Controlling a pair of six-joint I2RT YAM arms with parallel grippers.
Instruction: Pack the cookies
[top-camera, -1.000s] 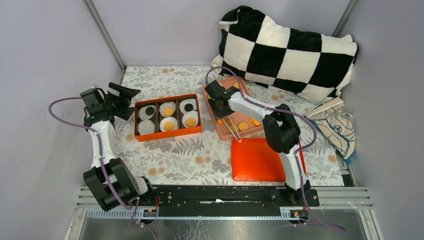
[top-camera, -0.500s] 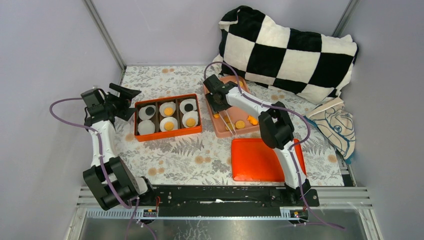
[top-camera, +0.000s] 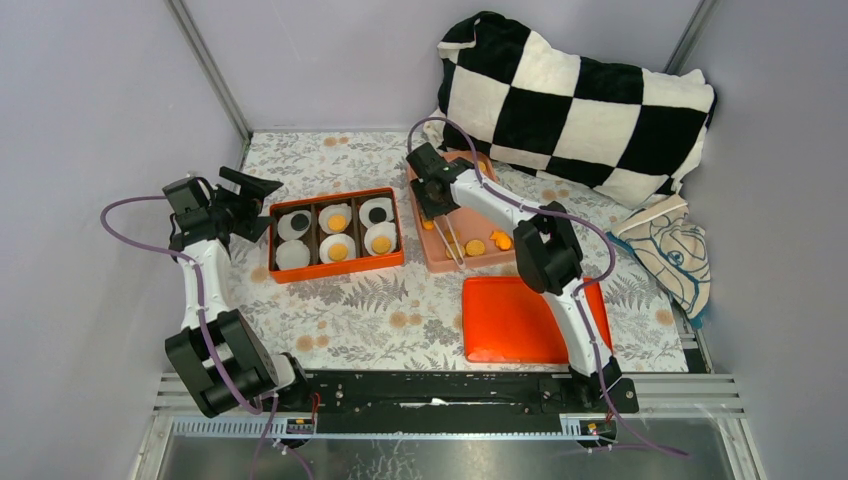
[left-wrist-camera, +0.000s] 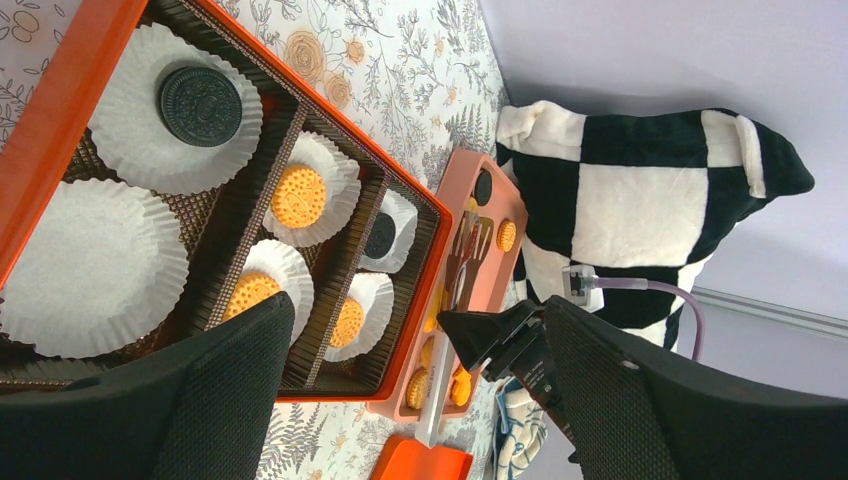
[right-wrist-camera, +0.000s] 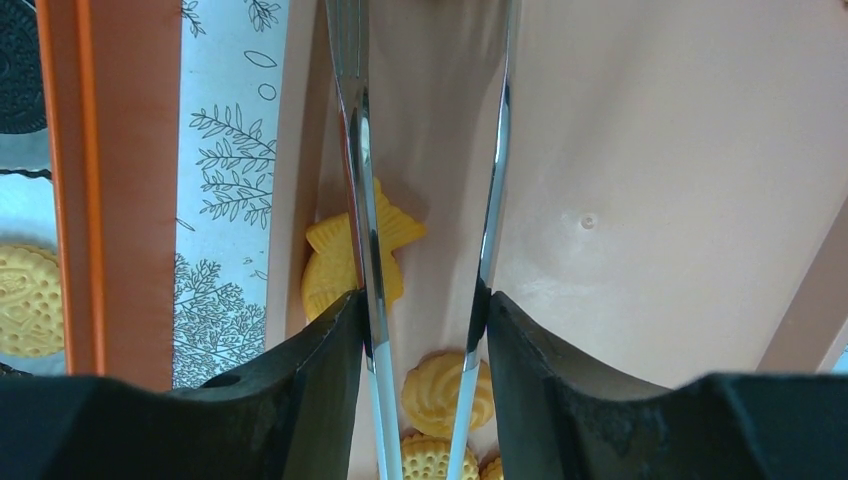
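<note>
The left gripper (left-wrist-camera: 412, 312) gapes wide; the right gripper (right-wrist-camera: 425, 320) clamps metal tongs (right-wrist-camera: 358, 200) near the pink tray (right-wrist-camera: 640, 200)'s left edge; embossing on the black cookie (left-wrist-camera: 201, 92) is visible.

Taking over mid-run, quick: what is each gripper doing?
Left gripper: open, holding nothing.
Right gripper: closed on the metal tongs.

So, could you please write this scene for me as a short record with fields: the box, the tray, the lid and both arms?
box: six paper cups; three hold orange cookies, two hold black ones, one cup is empty
tray: pink, with loose orange cookies in it
lid: orange, flat on the table
left jaws: wide open, holding nothing, beside the box
right jaws: closed on metal tongs, above the tray
</note>
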